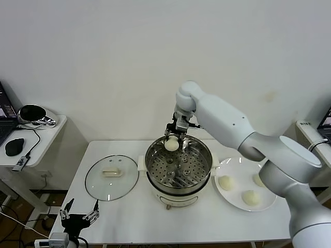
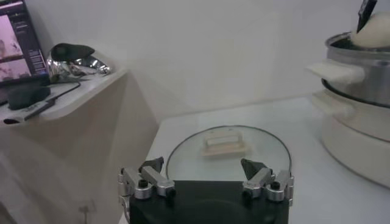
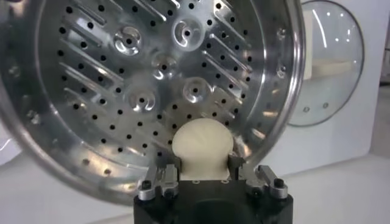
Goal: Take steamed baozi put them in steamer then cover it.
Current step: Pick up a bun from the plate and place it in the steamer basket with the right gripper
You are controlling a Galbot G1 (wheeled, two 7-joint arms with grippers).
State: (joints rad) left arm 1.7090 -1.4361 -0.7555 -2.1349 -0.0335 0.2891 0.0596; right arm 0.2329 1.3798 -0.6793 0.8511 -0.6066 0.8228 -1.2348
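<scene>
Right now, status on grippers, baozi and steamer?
Right gripper shut on baozi above steamer rim. Left gripper open, parked low. Cover off; tray bare.

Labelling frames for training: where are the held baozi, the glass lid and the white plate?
held baozi (image 3: 202,143): right wrist view, its rounded top.
glass lid (image 1: 111,178): head view, glass beside the handle.
white plate (image 1: 235,192): head view, bare middle.
</scene>
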